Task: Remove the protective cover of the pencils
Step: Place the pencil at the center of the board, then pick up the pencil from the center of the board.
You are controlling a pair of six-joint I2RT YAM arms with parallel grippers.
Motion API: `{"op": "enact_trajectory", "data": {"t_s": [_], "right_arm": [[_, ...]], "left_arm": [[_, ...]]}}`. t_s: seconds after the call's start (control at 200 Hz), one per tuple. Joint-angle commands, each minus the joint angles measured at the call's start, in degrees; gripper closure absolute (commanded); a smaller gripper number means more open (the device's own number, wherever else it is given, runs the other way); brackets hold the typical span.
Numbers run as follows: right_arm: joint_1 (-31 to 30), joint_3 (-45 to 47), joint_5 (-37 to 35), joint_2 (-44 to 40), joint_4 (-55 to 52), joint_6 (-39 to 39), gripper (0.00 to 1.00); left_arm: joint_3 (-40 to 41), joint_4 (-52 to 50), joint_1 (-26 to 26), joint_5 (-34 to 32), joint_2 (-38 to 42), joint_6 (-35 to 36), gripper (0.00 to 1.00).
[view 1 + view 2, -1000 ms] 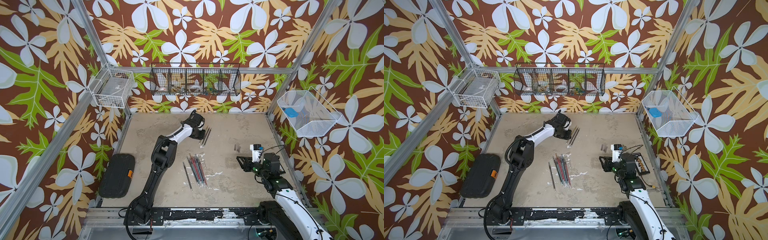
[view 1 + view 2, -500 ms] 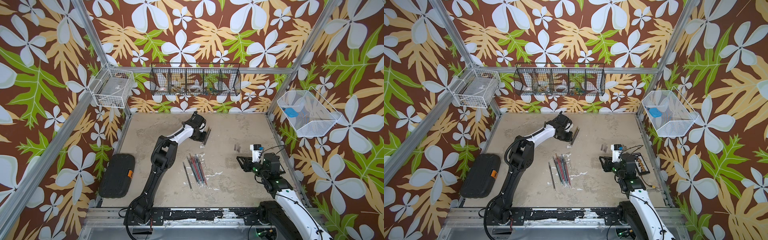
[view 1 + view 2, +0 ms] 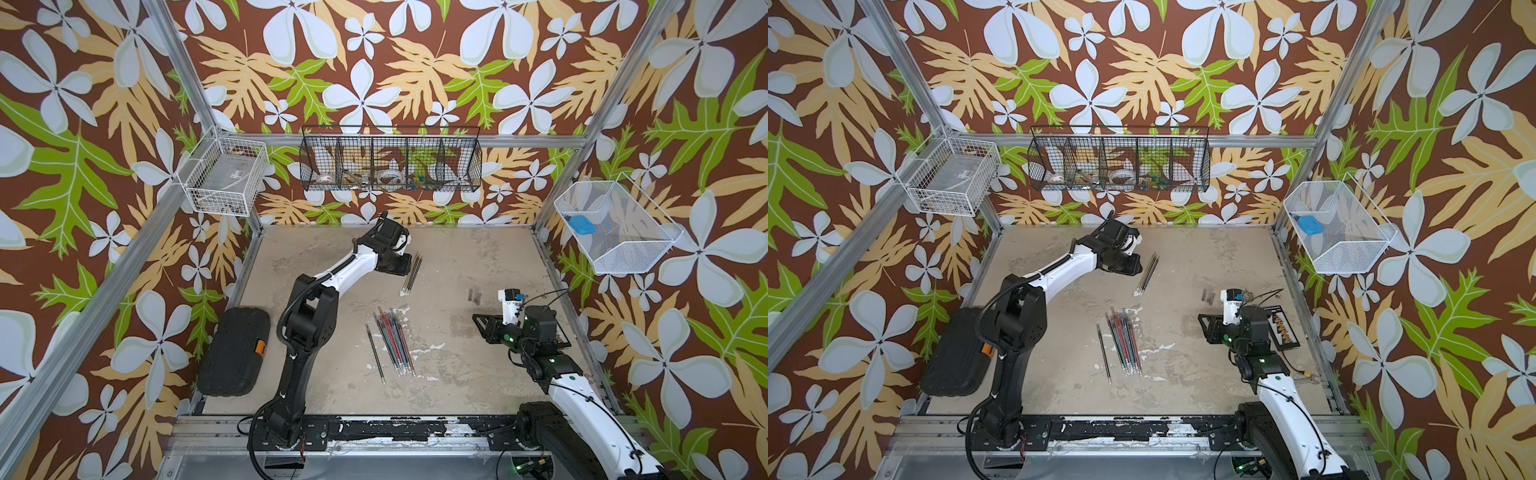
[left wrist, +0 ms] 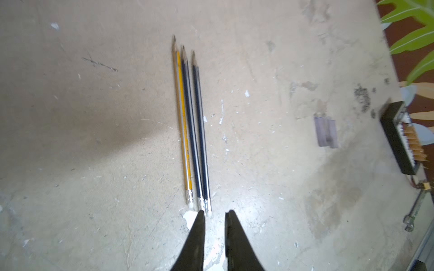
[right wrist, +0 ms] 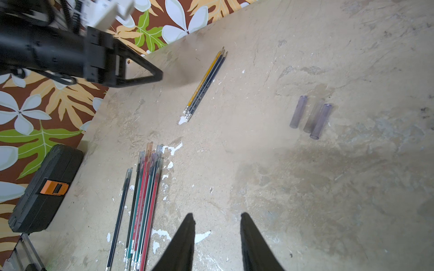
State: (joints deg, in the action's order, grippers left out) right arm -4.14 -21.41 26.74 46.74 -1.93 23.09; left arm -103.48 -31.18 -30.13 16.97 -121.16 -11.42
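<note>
Checking in from the remote desk. Closest to the near edge, the right gripper (image 5: 218, 217) is hovering over the table (image 3: 478, 257) with its fingers spread and nothing between them.

Just to its left, mid-table, the bundle (image 5: 143, 199) is lying flat. It's red, teal, black and grey pencils packed side by side, running near to far at a slight angle. Their pale eraser ends are pointing at the near edge, and the far tips are wearing the caps (image 5: 150, 152), short smoky see-through tubes about as wide as a pencil. One dark pencil (image 5: 119, 211) is lying a little apart on the bundle's left, and it's capped too.

A bit further out, ahead of the right gripper, three loose caps (image 5: 312, 117) are sitting close together on the bare table, greyish and translucent.

Further back, three bare pencils (image 4: 192, 126) are lying parallel and tight together. One is yellow and two are dark, and their sharpened tips are uncovered and pointing away from the near edge.

The left gripper (image 4: 215, 213) is hanging just beside them on their left. Its fingers are showing only a narrow gap and they're pinching nothing.
</note>
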Motion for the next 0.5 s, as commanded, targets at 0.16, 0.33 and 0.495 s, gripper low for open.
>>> {"op": "enact_trajectory", "data": {"t_s": [0.16, 0.33, 0.495], "right_arm": [[-9.08, -4.48, -6.59, 8.00, -1.95, -1.26, 0.66], [-24.33, -9.76, -14.74, 19.09, 1.05, 2.45, 0.66], [-33.90, -20.76, -18.90, 35.49, 0.46, 3.20, 0.66]], "left_arm": [[17.26, 21.48, 2.41, 11.35, 17.72, -3.94, 0.80], [24.18, 32.56, 5.43, 17.51, 24.65, -9.44, 0.82], [26.37, 31.41, 7.75, 11.40, 28.29, -6.67, 0.80]]}}
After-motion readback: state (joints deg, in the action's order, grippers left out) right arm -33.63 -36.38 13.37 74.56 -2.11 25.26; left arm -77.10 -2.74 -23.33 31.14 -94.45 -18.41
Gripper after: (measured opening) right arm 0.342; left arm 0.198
